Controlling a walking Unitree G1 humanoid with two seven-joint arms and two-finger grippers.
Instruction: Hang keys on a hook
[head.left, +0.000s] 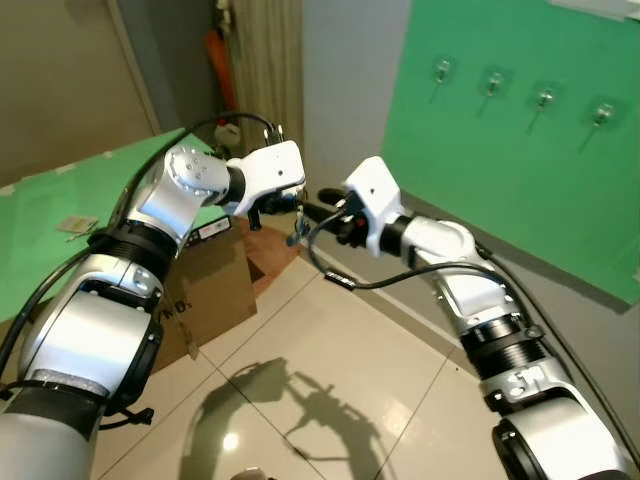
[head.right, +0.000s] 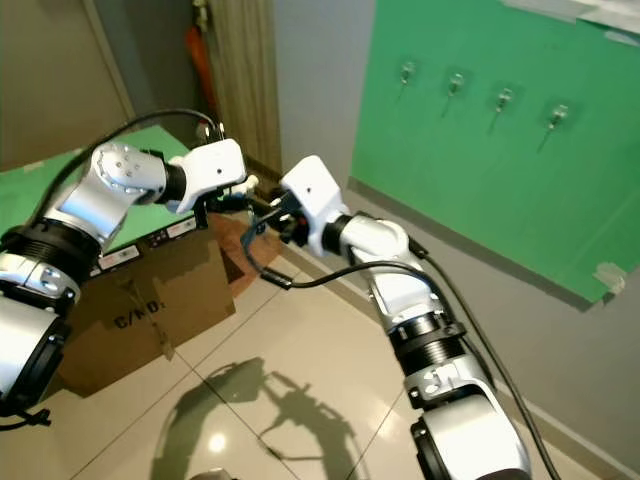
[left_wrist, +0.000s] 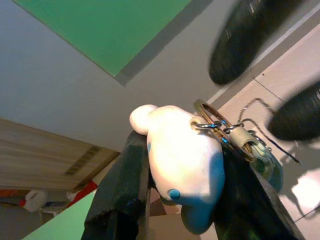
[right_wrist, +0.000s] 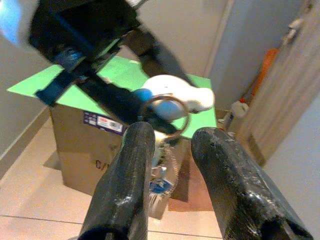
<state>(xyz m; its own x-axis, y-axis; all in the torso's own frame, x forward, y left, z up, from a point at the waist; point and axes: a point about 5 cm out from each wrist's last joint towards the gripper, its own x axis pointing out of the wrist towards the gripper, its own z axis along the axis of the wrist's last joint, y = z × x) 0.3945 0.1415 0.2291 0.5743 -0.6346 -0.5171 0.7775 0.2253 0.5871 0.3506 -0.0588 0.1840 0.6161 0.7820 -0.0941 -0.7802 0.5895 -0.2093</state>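
I see a green wall panel carrying a row of four hooks, well apart from both arms. Below sits a cardboard box, contents hidden. My left gripper pinches the white smooth charm of the keys; its key ring points toward my right gripper, whose fingers are spread just beside the ring.
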